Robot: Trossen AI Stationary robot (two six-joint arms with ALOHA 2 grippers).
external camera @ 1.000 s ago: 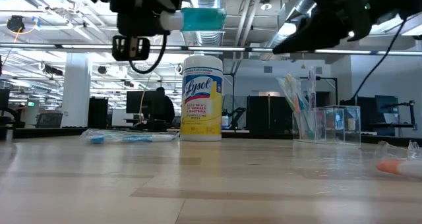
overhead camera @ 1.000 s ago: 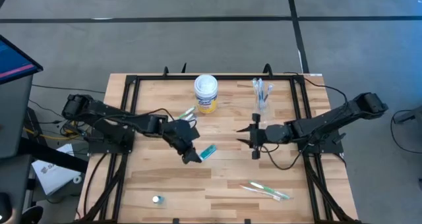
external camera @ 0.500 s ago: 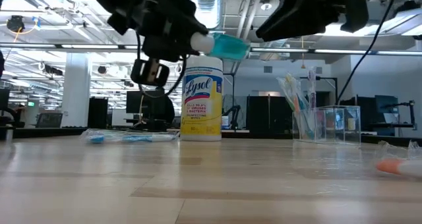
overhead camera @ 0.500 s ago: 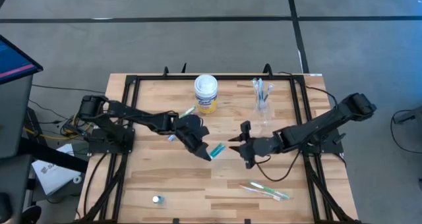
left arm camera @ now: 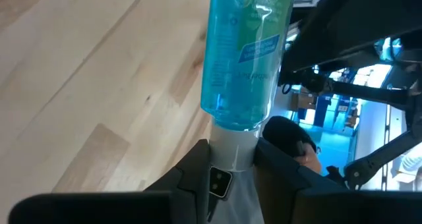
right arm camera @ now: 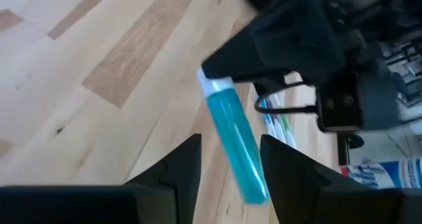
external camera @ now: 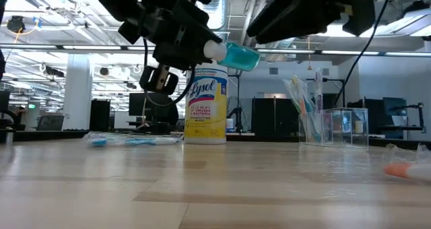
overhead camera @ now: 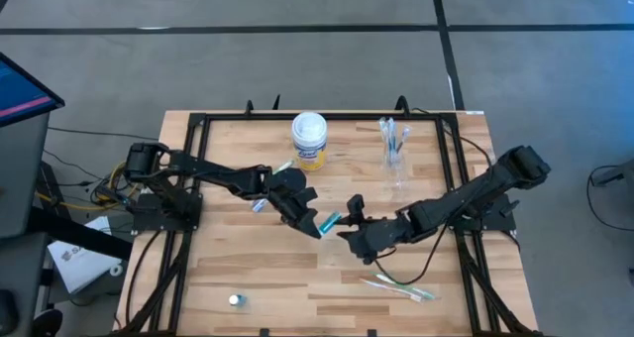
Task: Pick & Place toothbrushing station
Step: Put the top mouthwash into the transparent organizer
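Both arms reach in over the middle of the wooden table (overhead camera: 248,278), well in front of the yellow-labelled canister (overhead camera: 309,141), their grippers meeting nose to nose. The left gripper (overhead camera: 315,224) is raised off the surface and clamps the white cap end of the small blue tube (overhead camera: 330,219). The tube hangs in the air, its long axis roughly level, the blue body pointing away from the left gripper toward the right gripper (overhead camera: 347,221). The right gripper's fingers (right arm camera: 181,161) stand parted on either side of the tube's free end; contact cannot be told.
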